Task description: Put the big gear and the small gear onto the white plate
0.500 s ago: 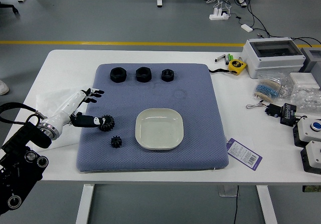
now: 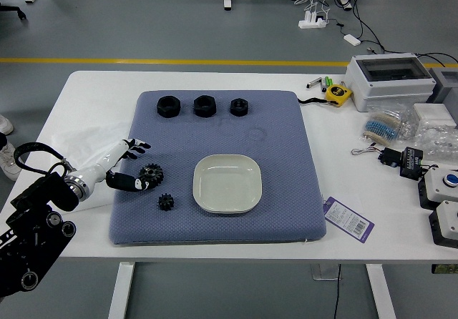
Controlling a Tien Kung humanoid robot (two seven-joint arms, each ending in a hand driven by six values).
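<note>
Fingers (image 2: 135,146) of your left hand (image 2: 106,162) stand wide apart, left of centre; the big gear (image 2: 152,173) lies at the lower digit's tip, contact unclear. Your small gear (image 2: 166,202) sits just below, left of the white plate (image 2: 227,184) in the lower centre.

No readable text anywhere.

The robot's left arm (image 2: 44,222) is glossy black, with round, silver-rimmed fittings along it and a black cable (image 2: 37,146) looping over the wrist. A silvery ring (image 2: 78,184) joins it to a white-shelled hand (image 2: 102,163) with black on its fingers (image 2: 123,182).
</note>
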